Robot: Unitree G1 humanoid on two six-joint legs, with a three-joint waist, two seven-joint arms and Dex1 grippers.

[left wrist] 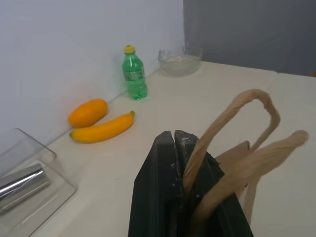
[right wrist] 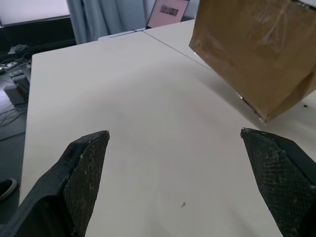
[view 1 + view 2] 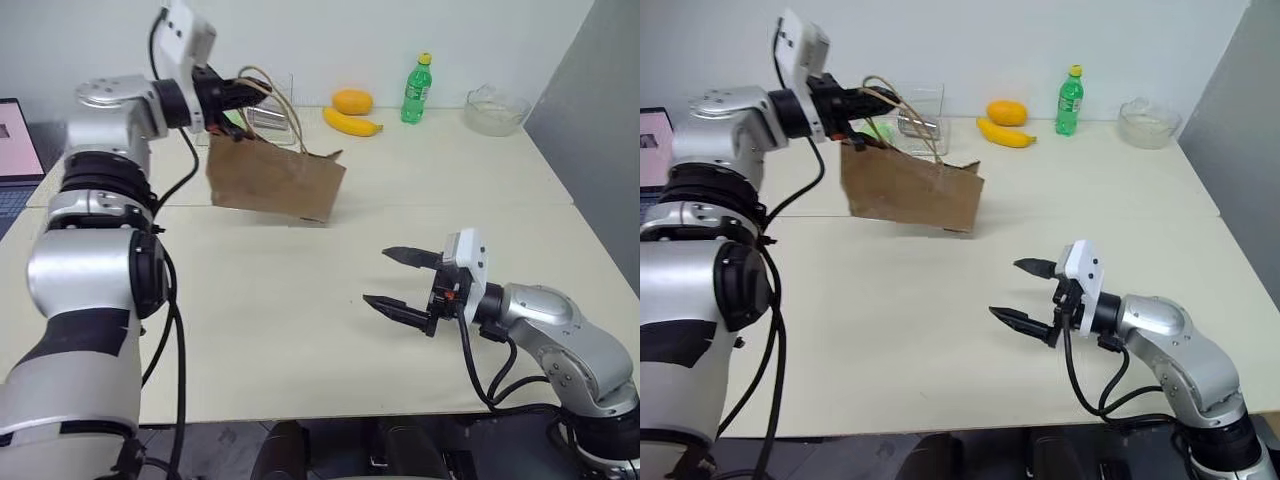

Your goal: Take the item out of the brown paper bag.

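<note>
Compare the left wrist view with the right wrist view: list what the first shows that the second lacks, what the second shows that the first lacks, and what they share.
Left wrist view: the left tool shut on the looped handles, plus a green soda bottle, an orange fruit, a banana, a glass bowl and a clear plastic box.

Right wrist view: the right tool open, the crumpled side of the brown paper bag, a laptop screen and a curtain.

Shared: the bag, though different parts of it, and the cream table.
</note>
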